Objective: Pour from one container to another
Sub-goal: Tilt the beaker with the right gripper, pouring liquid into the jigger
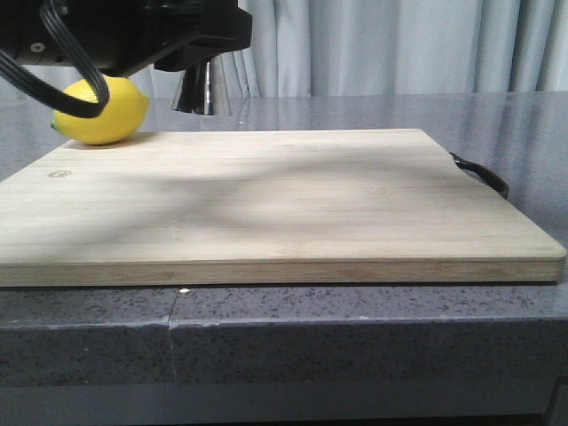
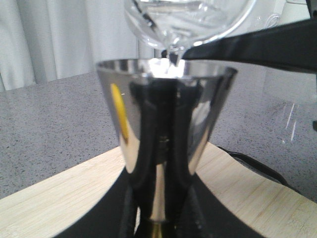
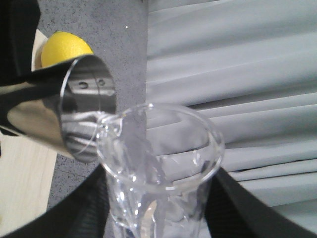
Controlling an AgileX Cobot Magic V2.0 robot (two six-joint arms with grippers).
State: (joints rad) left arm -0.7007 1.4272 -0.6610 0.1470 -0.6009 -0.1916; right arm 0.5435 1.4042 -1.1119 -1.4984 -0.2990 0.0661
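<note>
Robot body: matte black arm housing [image 1: 133,31] with thick black looped cables [image 1: 53,80]; smooth, curved black gripper fingers [image 2: 148,148], unmarked, reflected in polished steel

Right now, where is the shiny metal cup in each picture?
Front view: only part of the jigger shows, near the top left, under the dark arm and right of the lemon.
Left wrist view: it fills the middle, under the tipped glass beaker.
Right wrist view: it lies at the left, its rim at the beaker's lip.
Shared landmark: the lemon; it shows directly in the right wrist view, and as a yellow reflection on the jigger in the left wrist view.
</note>
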